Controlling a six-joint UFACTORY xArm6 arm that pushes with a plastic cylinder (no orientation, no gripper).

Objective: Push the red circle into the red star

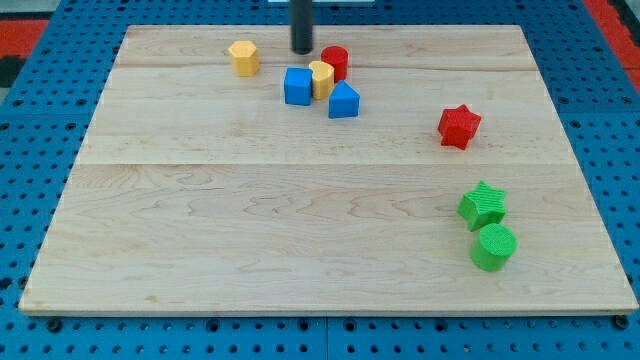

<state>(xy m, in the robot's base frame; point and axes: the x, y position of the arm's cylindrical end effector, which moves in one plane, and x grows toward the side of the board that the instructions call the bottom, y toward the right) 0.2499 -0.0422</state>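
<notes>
1. The red circle [335,62] sits near the board's top edge, touching a yellow block [321,78] — the red star [459,126] lies well to its lower right.
2. My tip [302,50] stands just left of the circle, apparently apart from it, holding nothing.
3. Approach stage, I judge — next, a push rightward and down toward the star.

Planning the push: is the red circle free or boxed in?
Partly boxed in: red circle touches a yellow block; my tip is beside it.
</notes>
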